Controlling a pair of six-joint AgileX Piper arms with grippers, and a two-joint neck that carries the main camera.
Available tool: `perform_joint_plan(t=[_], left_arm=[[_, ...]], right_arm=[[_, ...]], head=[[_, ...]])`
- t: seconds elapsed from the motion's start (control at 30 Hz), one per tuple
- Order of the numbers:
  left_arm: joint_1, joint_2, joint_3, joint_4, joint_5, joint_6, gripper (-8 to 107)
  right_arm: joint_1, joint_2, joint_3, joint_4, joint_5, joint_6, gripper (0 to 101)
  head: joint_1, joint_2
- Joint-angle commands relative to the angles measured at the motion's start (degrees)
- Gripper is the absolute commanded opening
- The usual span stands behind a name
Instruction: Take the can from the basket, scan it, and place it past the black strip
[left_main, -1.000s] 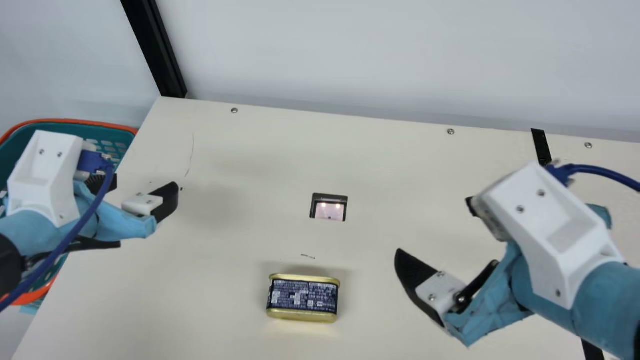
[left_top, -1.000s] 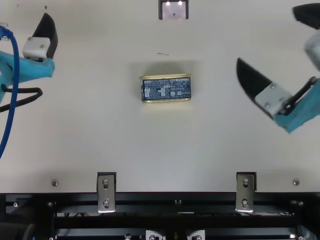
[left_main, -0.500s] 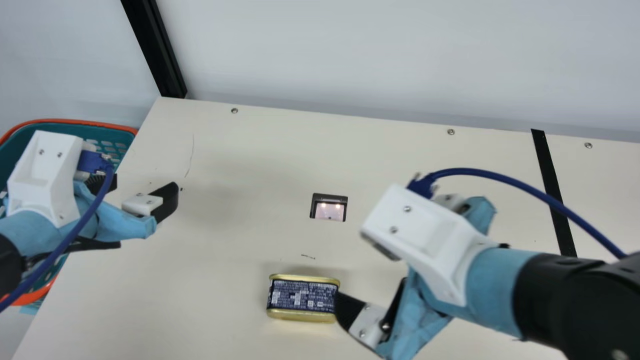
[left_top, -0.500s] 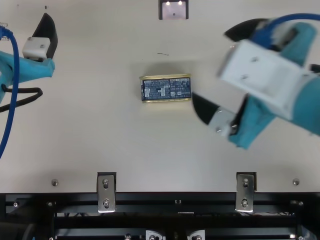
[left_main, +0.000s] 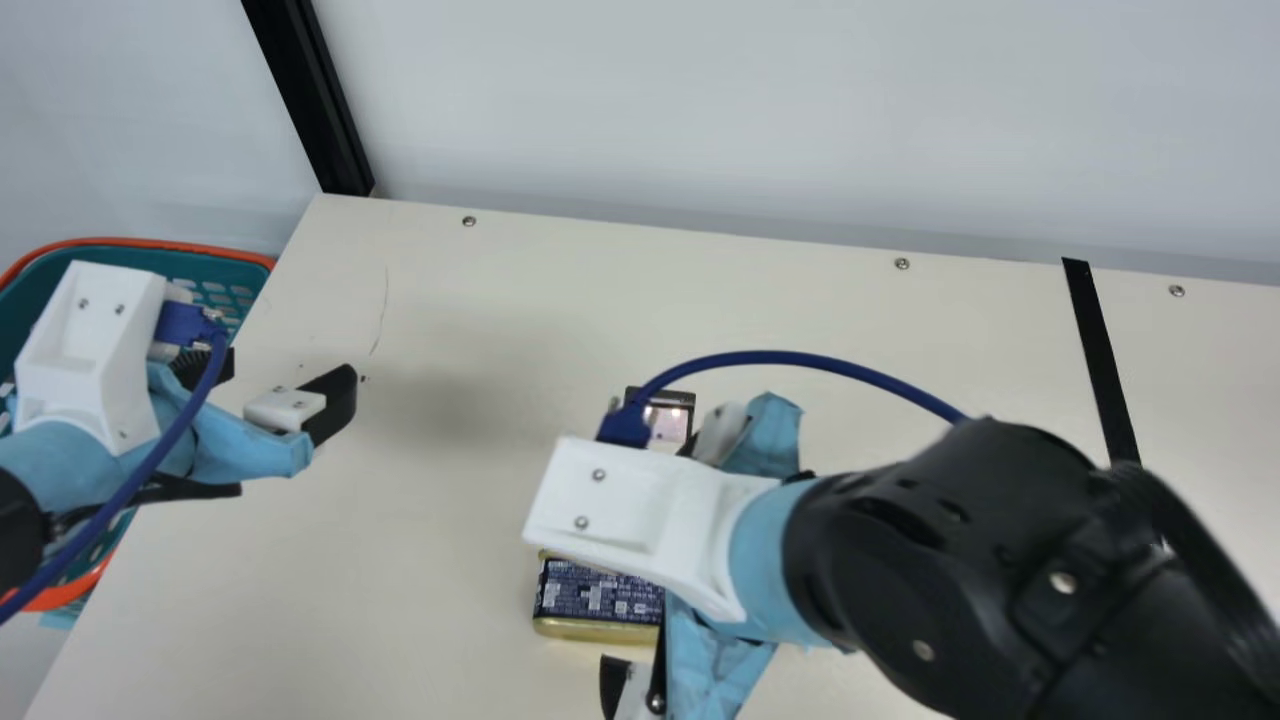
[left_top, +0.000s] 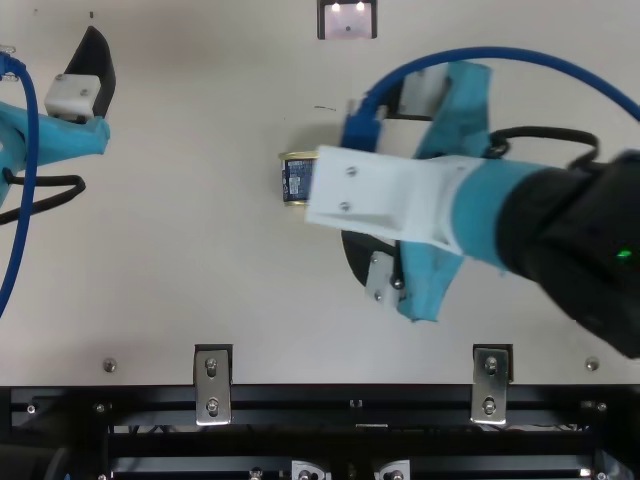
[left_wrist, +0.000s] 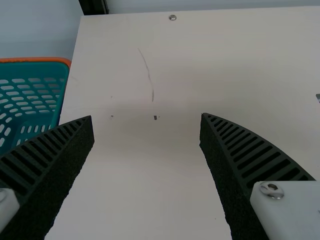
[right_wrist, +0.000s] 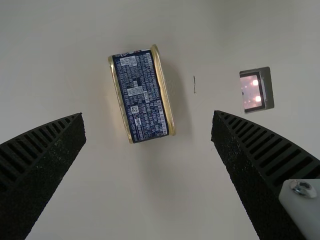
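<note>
Overhead, the can (left_top: 297, 181) looks partly hidden, but whole at right wrist

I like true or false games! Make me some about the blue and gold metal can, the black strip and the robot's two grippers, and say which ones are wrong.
1. The flat blue and gold metal can is on the cream table. True.
2. The left gripper is holding the can. False: it is open, with nothing between its fingers.
3. A long, straight black strip lies on the table, to the right of the can. True.
4. The can is already past the strip. False: it is to the left of it.
5. The right gripper is shut tight. False: its two fingers are wide apart.
6. The teal plastic basket with an orange rim is at the table's left side. True.
</note>
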Motion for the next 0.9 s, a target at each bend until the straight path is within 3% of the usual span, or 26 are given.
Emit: perform_joint_plan(t=[0.0,0.53,0.87], left_arm=[[0.0,0.0,0.0,0.0,0.0,0.0,90],[0.0,0.0,0.0,0.0,0.0,0.0,90],[0.0,0.0,0.0,0.0,0.0,0.0,90]], right_arm=[[0.6,1.3,-2.6,-1.2,2.2,-0.3,101],[3.7,9.5,-14.5,-5.7,13.6,-2.4,101],[4.5,13.0,-18.2,-6.6,16.5,-2.9,101]], head=[[-0.1,-0.7],[-0.1,-0.7],[-0.1,-0.7]])
